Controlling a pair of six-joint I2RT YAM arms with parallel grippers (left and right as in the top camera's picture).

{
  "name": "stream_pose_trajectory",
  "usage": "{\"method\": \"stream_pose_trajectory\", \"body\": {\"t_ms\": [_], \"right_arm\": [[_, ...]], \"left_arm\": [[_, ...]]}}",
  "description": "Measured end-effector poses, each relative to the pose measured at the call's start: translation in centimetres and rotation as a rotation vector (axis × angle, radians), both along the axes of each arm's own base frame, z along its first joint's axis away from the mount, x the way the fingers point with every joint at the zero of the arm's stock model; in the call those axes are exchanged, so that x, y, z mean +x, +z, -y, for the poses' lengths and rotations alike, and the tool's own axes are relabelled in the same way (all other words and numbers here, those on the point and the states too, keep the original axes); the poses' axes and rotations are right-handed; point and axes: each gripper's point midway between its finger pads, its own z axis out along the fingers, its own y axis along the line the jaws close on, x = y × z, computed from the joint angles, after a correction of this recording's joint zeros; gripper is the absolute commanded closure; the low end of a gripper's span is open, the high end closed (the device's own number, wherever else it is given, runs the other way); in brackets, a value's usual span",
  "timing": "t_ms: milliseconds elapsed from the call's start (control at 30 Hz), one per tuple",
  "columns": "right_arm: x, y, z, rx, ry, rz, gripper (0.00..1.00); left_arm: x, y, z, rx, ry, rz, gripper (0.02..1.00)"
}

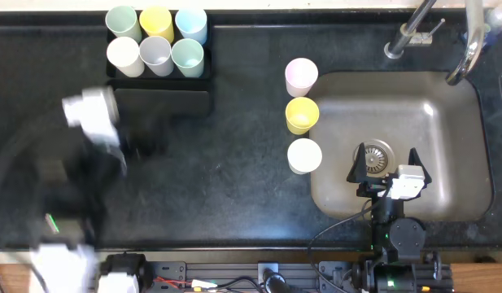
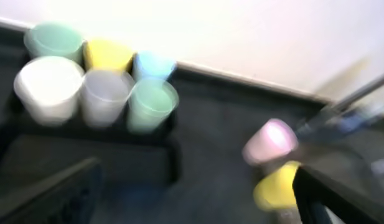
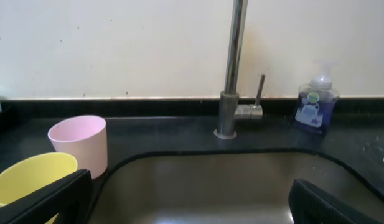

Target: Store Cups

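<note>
A black cup rack [image 1: 161, 102] stands at the back left of the counter with several cups in it: green, yellow and blue behind, white, grey and green [image 1: 187, 57] in front. Its near row is bare. A pink cup [image 1: 301, 75], a yellow cup [image 1: 302, 114] and a white cup [image 1: 304, 155] stand in a line along the sink's left rim. My left arm [image 1: 92, 114] is blurred at the left, short of the rack; its gripper [image 2: 192, 202] is open and holds nothing. My right gripper [image 1: 387, 160] hangs open over the sink basin, holding nothing, with the pink cup [image 3: 79, 143] and yellow cup [image 3: 33, 177] to one side.
The steel sink [image 1: 446, 122] fills the right side, with its drain [image 1: 379, 153] under my right gripper. A tap [image 3: 232, 68] and a blue soap bottle [image 3: 316, 102] stand behind it. Dark counter [image 1: 234, 163] lies bare between the rack and the cups.
</note>
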Motion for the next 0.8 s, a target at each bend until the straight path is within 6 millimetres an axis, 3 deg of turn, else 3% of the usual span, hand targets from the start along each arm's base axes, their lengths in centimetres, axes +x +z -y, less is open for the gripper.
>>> {"method": "stream_pose_trajectory", "body": {"t_ms": [67,167,233,300,400,533,633,800], "right_arm": [[0.0,0.0,0.0,0.0,0.0,-0.001,0.005],[0.0,0.0,0.0,0.0,-0.001,-0.002,0.003],[0.0,0.0,0.0,0.0,-0.002,-0.001,0.003],[0.0,-0.1,0.1,0.0,-0.003,-0.003,0.003],[0.0,-0.1,0.1,0.0,-0.003,-0.002,0.003],[0.0,-0.1,0.1,0.0,-0.003,-0.002,0.005],[0.0,0.0,0.1,0.0,-0.003,-0.001,0.005],[0.0,-0.1,0.1,0.0,-0.003,-0.002,0.005]], "left_arm": [[3.6,3.2,1.3,-0.025,-0.036,-0.115,0.02],[9.5,6.0,5.4,-0.001,-0.126,-0.247,0.023],[13.6,6.9,9.7,0.039,-0.191,-0.254,0.02],[16.1,5.7,14.4,0.082,-0.246,-0.267,0.02],[17.2,1.1,20.7,0.15,-0.302,-0.338,0.02],[16.5,-6.3,25.7,0.242,-0.323,-0.462,0.023],[16.3,-9.2,26.6,0.277,-0.298,-0.515,0.02],[17.1,-8.6,25.5,0.251,-0.23,-0.513,0.02]]}}
